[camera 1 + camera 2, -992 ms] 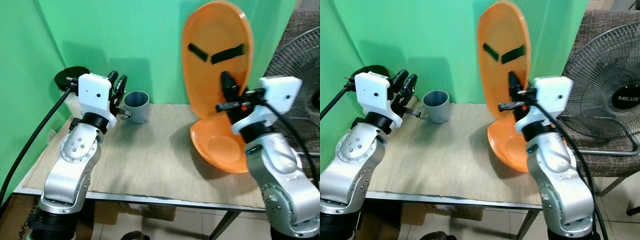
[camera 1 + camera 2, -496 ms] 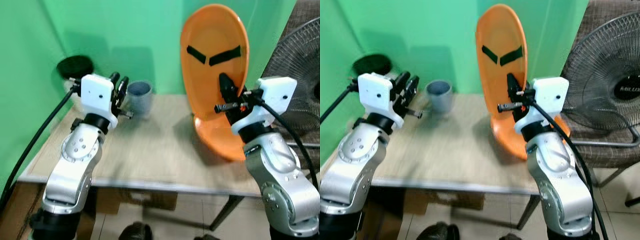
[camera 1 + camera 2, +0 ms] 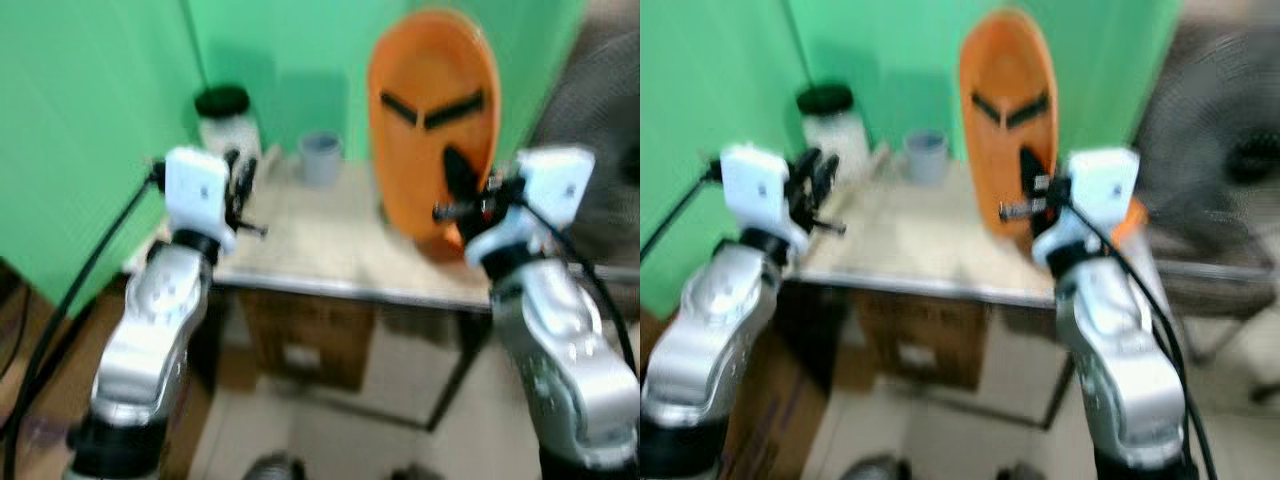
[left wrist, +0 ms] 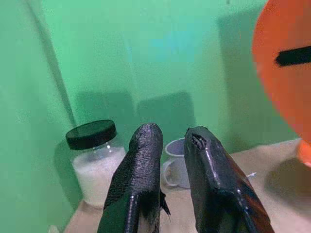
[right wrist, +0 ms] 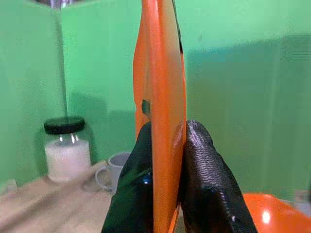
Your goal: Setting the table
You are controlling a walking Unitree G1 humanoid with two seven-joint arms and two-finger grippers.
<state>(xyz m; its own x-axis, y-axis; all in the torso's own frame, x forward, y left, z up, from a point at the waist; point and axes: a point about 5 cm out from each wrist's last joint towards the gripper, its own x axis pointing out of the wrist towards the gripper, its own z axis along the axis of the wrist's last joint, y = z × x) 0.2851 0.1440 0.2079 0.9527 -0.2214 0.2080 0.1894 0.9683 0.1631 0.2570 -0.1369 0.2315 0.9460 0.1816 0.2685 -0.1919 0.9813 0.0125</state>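
My right gripper is shut on the lower edge of an orange plate, holding it upright above the table's right side; black strips cross its face. In the right wrist view both fingers pinch the plate edge-on. An orange bowl lies on the table behind it. My left gripper is raised at the table's left edge, open and holding nothing. A grey mug stands at the back of the table.
A white-filled jar with a black lid stands at the back left, next to the mug. Green walls close the back and left. A cardboard box sits under the table. A blurred fan is on the right.
The whole view has pulled back and blurred: the table now looks smaller and farther, with floor and the jar in sight. The plate stays upright in my right gripper.
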